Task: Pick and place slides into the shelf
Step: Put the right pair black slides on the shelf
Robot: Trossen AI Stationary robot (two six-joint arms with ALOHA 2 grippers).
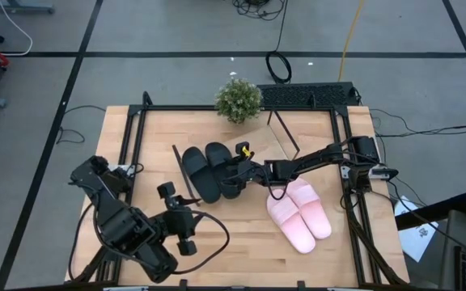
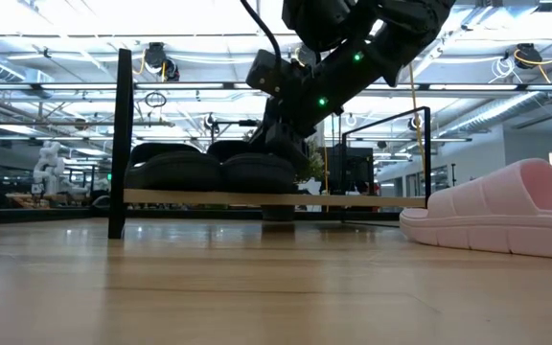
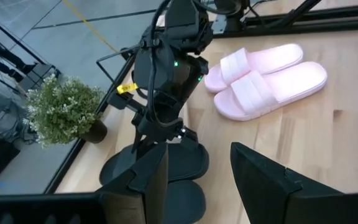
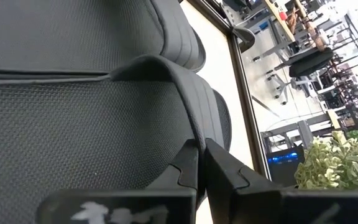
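- Where the low slanted light-wood shelf point(image 2: 353, 199) stands on its thin black rod frames near the middle of the pale butcher-block tabletop point(image 1: 152, 145), the two matte black slide sandals point(image 1: 209, 168) lie side by side on its board, touching along their inner edges.
- These black slides have rounded, thick foam-like soles and one wide strap each; in the right wrist view the footbed point(image 4: 73, 130) shows a fine dimpled grain, and the strap edge is a smooth raised ridge.
- The right gripper point(image 1: 241, 168) reaches in from the table's right side and sits at the black sandal nearer to it, its two dark fingers point(image 4: 229, 171) drawn fully together.
- The two pale pink slide sandals point(image 1: 302, 212) lie together on the bare tabletop, just beside the right arm and off the shelf; their straps carry shallow parallel ribs and their surface looks soft and matte.
- The left gripper point(image 3: 197, 180) hangs over the front left part of the table, well apart from the shelf, its blocky dark fingers point(image 3: 272, 180) spread with nothing between them.
- A small bushy green potted plant point(image 1: 239, 100) with tiny pale leaves stands at the far edge of the table, behind the shelf.
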